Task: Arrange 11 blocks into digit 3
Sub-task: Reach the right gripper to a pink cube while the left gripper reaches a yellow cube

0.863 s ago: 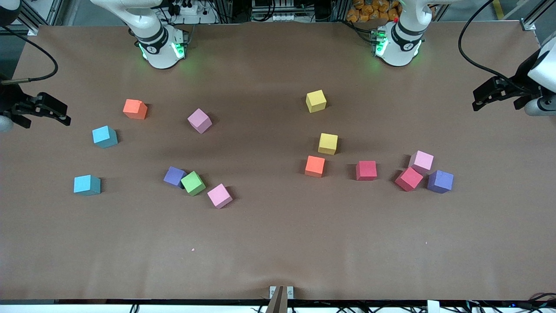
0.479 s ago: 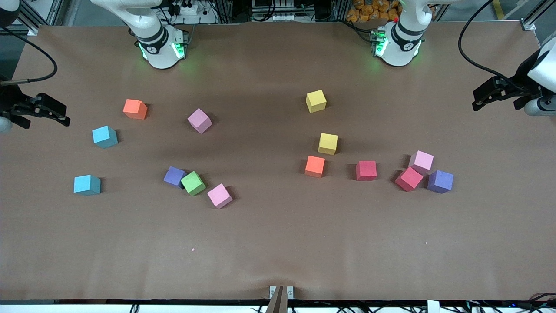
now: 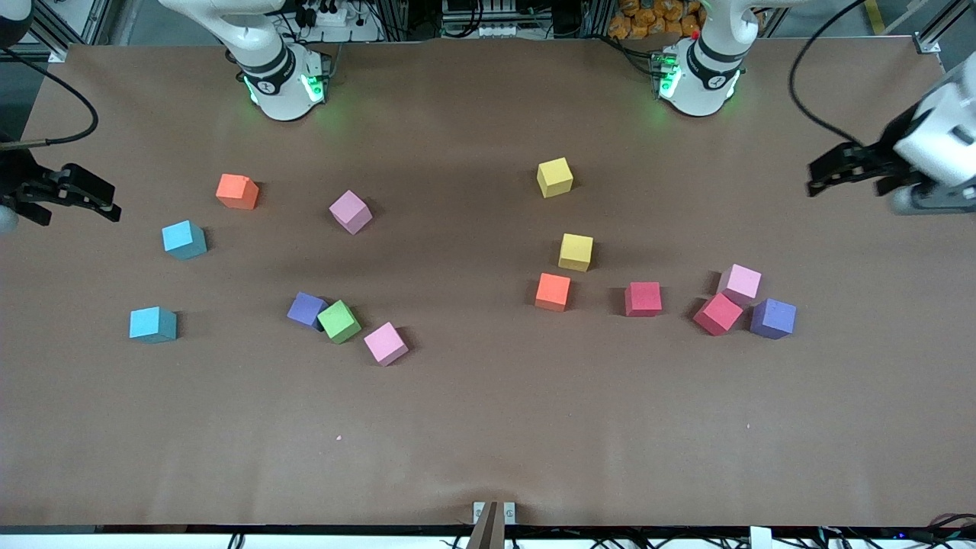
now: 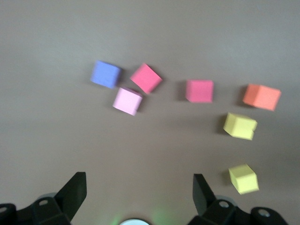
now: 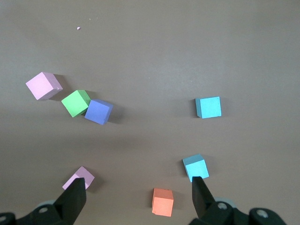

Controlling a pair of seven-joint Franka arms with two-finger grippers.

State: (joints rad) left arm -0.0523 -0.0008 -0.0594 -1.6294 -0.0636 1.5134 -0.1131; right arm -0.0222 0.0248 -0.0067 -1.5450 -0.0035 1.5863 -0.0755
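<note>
- Since the earlier frame the left claw (image 3: 827, 169) is seen shifted inward over the left arm's end of the tabletop (image 3: 488, 427); the right claw (image 3: 103, 204) is barely moved.
- Both claws are spread and empty.
- The blocks (image 3: 643, 298) are scattered singly and in two clusters; no digit 3 is begun.
- The blocks are judged light, matte and easily gripped across opposite flat faces.

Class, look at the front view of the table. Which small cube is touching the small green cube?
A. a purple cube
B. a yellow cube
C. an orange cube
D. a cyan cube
A: the small matte green cube sits edge to edge against a small matte purple cube toward the right arm's end of the brown table; no other cube touches it.
</note>
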